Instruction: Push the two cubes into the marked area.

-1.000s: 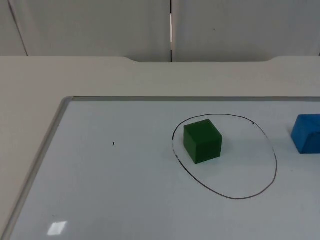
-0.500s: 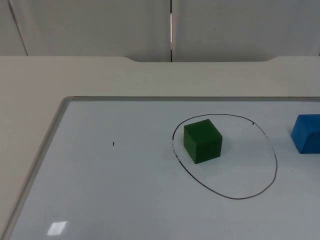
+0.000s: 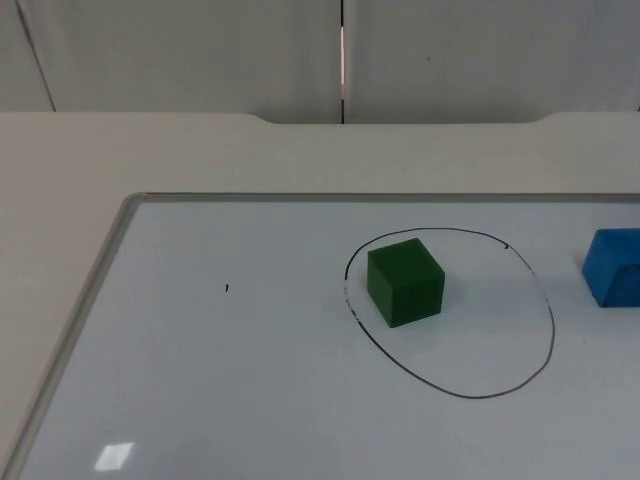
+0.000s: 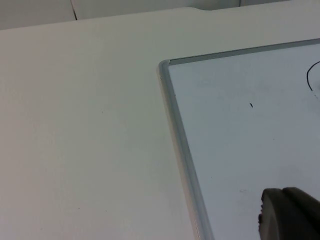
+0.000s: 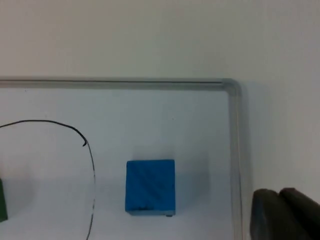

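Surface: a white table top (image 3: 60, 170) ends at a grey partition wall (image 3: 200, 50); on it lies a whiteboard (image 3: 220, 380) with a metal frame, bearing a hand-drawn black outline (image 3: 551, 330), the marked area.
Left gripper: the left gripper (image 4: 290, 215) hangs above the board near its left corner, well apart from both cubes; I judge this arm to be waiting. One dark fingertip is in sight, and the gripper is closed.
Green cube: the green cube (image 3: 404, 281) stands inside the outline, close to its left edge; that half of the task looks done.
Blue cube: the blue cube (image 3: 612, 266) sits outside the outline, just beside its right edge, between the line and the board's right frame.
Right gripper: the right gripper (image 5: 282, 215) hovers over the board's right frame, clear of the cube. Its two fingertips lie close together, seemingly closed on nothing.
Key relation: the blue cube lies between the right gripper and the outline, so the right arm is the nearer one and a push from the frame side toward the line should carry it in.
View difference: the right wrist view gives the blue cube (image 5: 150, 186) whole, with the gap to the line (image 5: 92, 165) and to the frame; the top view cuts the cube at its edge but gives the whole outline and the green cube's place in it.
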